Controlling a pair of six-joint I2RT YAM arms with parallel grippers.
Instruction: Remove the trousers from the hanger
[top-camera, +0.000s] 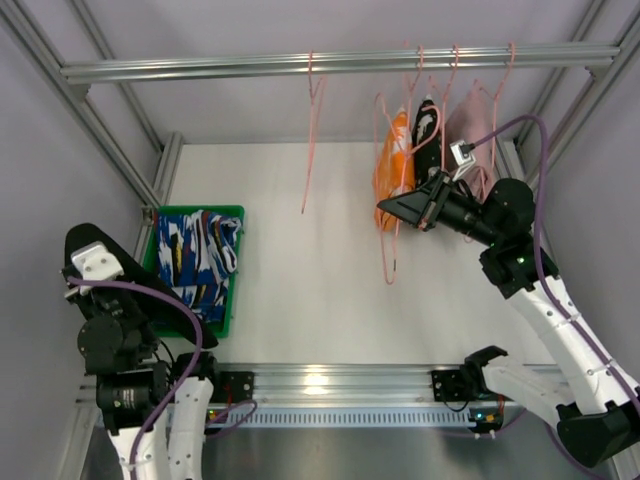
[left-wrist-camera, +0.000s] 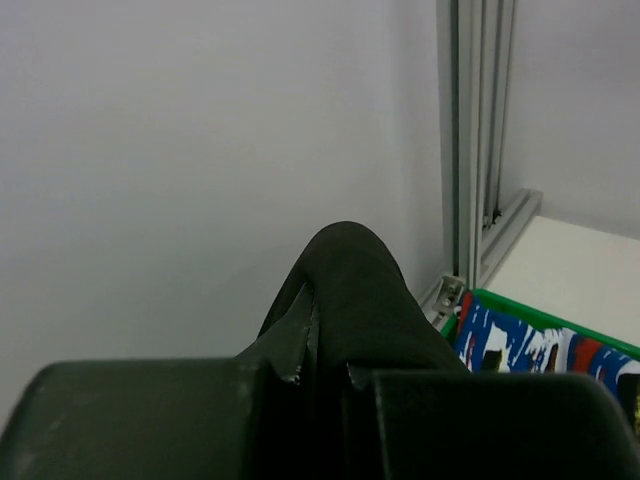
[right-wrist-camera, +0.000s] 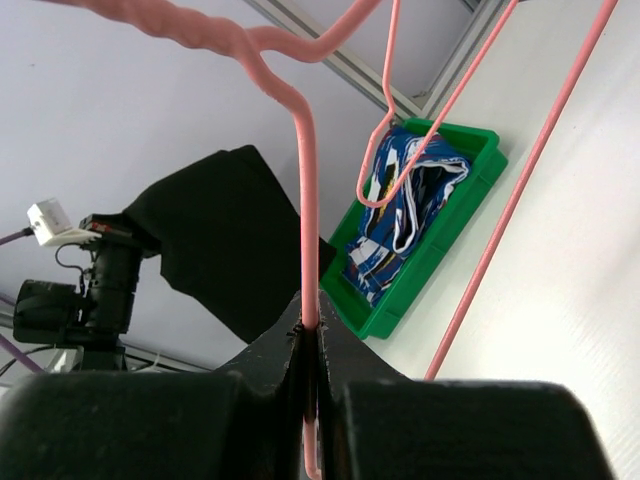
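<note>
The blue printed trousers (top-camera: 196, 252) lie folded in a green bin (top-camera: 236, 270) at the left; they also show in the right wrist view (right-wrist-camera: 415, 205) and the left wrist view (left-wrist-camera: 520, 345). A black cloth (top-camera: 428, 132) with a pale cord hangs on a pink hanger at the rail, between an orange garment (top-camera: 394, 160) and a pink one (top-camera: 468, 122). My right gripper (top-camera: 385, 208) is shut on the thin wire of a bare pink hanger (right-wrist-camera: 308, 250), in front of the orange garment. My left gripper (left-wrist-camera: 335, 300) is shut on another black cloth beside the bin, near the left wall.
A metal rail (top-camera: 200, 68) spans the back, with another bare pink hanger (top-camera: 311, 130) hanging from it mid-table. Frame posts stand at the left (top-camera: 90, 120) and right (top-camera: 600, 90). A metal strip (top-camera: 330, 385) runs along the near edge.
</note>
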